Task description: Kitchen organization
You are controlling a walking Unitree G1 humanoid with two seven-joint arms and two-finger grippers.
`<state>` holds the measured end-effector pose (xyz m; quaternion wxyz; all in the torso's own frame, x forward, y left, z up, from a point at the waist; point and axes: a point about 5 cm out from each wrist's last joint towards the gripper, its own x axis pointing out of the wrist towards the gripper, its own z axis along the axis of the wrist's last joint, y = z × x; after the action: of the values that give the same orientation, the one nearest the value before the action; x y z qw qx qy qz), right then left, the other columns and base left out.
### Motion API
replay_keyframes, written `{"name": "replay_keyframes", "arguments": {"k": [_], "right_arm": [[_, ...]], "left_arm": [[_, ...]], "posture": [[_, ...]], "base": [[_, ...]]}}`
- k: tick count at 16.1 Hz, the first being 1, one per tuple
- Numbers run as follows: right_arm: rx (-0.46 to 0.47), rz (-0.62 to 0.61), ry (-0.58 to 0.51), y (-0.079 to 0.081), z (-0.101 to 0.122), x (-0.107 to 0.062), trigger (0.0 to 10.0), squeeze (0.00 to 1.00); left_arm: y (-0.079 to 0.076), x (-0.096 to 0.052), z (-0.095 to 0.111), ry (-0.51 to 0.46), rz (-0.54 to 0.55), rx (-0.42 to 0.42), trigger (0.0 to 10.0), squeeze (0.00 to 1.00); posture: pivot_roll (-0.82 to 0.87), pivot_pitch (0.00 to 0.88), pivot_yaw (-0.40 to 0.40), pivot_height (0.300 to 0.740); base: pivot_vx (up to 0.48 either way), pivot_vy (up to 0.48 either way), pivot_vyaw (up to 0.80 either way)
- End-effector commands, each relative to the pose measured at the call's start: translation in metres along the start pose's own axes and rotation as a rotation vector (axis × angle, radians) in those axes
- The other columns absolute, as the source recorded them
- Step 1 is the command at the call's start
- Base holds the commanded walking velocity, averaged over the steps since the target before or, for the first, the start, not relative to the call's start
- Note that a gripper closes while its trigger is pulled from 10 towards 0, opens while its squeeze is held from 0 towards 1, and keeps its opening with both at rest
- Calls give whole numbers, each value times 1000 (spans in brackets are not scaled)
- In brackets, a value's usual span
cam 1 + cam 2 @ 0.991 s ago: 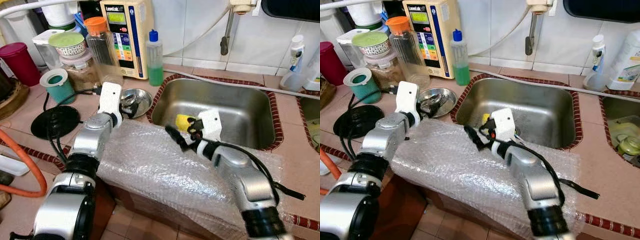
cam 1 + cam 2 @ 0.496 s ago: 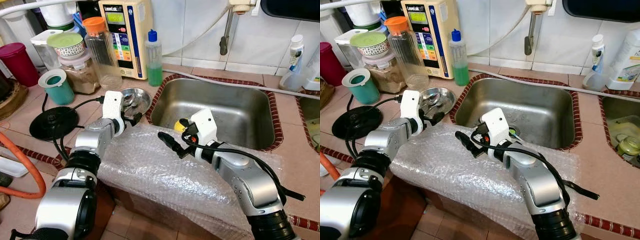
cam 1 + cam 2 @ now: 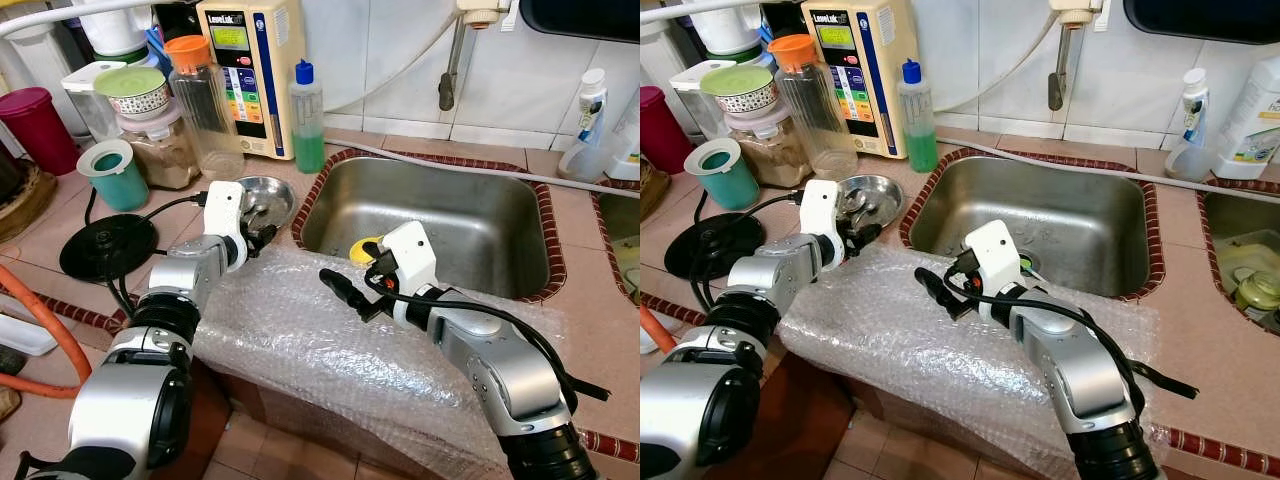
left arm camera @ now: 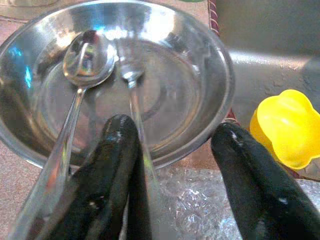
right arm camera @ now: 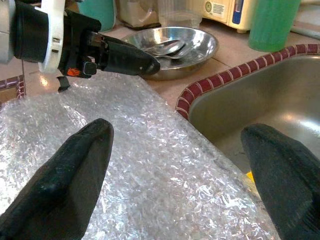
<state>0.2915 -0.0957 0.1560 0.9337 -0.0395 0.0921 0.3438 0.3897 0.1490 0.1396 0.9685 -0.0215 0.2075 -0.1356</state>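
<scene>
Left eye view: the left gripper (image 3: 262, 236) sits left of centre at the rim of the steel bowl (image 3: 283, 199); the right gripper (image 3: 345, 292) hovers mid-frame over the bubble wrap (image 3: 300, 345), in front of the sink (image 3: 455, 215).

Left wrist view: the black fingers (image 4: 107, 165) stand moderately apart, holding nothing, just short of the bowl; a spoon and a fork lie inside, and a yellow cup (image 4: 282, 127) shows at right.

Right wrist view: the right fingers (image 5: 67, 182) are spread wide above the wrap, empty.

Spoon (image 4: 75, 110) and fork handles hidden behind left tool (image 4: 175, 150); yellow object (image 3: 362, 250) partly hidden.
</scene>
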Motion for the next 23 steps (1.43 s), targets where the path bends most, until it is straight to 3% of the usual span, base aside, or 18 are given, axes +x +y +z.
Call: {"name": "replay_keyframes", "arguments": {"k": [1, 7, 20, 23], "right_arm": [[-15, 12, -6, 3, 3, 1, 10000, 0], [-12, 17, -6, 3, 5, 2, 10000, 0], [-7, -11, -25, -3, 8, 4, 10000, 0], [-8, -18, -28, -5, 8, 5, 10000, 0]], "left_arm": [[7, -1, 2, 5, 20, 3, 1451, 0], [11, -2, 4, -10, 29, -1, 0, 0], [9, -4, 24, -136, 29, -11, 0, 0], [6, -7, 41, -249, 30, -16, 0, 0]], "posture": [[-17, 0, 121, 740], [-13, 0, 119, 740], [-9, 0, 119, 740], [-9, 0, 119, 740]], "base": [[0, 0, 0], [0, 0, 0], [0, 0, 0], [0, 0, 0]]}}
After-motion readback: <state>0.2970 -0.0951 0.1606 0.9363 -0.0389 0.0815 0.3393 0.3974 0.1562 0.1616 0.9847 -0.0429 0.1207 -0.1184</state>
